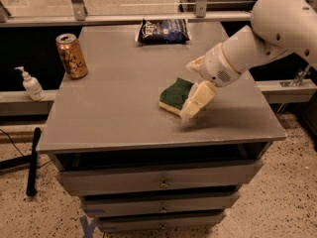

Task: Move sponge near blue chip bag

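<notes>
sponge [174, 94] lies flat on the grey table [114, 118], green side up, yellow foam showing along its near edge. it is not lifted and is not yet at its goal. the gripper [194, 103] is down at table level, touching or just beside the sponge's right edge - it is spread wide, not pinching anything.

blue chip bag [163, 31] is well behind the sponge at the table's far edge, a little to its left, with bare tabletop between the two. a gold can [72, 56] stands upright far to the sponge's left and somewhat behind it, off the direct path. a soap bottle [30, 83] sits further left of the sponge, off the table on a lower ledge.

step in hand looks like securing the sponge. to do it well, centre on the sponge and get a firm hold across the foam before any lift, since it is soft and light and could skid or tip. then carry it straight back and set it down just short of the bag without nudging the bag.

the white arm [247, 48] comes in from the sponge's right and above - wrist angled down and left toward it.
</notes>
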You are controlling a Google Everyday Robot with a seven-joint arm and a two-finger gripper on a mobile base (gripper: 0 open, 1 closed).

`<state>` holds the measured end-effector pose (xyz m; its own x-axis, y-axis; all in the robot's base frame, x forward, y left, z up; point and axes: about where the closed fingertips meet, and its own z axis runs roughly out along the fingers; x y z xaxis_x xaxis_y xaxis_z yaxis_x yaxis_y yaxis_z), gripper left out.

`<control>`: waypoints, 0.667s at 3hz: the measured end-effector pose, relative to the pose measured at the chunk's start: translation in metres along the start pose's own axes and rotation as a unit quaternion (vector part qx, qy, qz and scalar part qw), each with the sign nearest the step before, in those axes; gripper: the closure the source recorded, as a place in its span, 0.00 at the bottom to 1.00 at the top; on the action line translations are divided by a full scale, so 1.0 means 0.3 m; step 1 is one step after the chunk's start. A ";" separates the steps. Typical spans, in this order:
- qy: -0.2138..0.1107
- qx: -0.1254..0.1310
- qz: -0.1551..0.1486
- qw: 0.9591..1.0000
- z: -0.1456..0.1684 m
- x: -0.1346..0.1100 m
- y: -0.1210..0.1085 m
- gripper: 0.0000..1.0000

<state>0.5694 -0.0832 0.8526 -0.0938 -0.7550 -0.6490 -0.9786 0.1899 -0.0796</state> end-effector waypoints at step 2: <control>0.000 -0.013 -0.029 0.999 0.027 0.055 -0.063 0.17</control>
<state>0.5877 -0.0942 0.8371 -0.0361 -0.7638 -0.6445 -0.9867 0.1294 -0.0982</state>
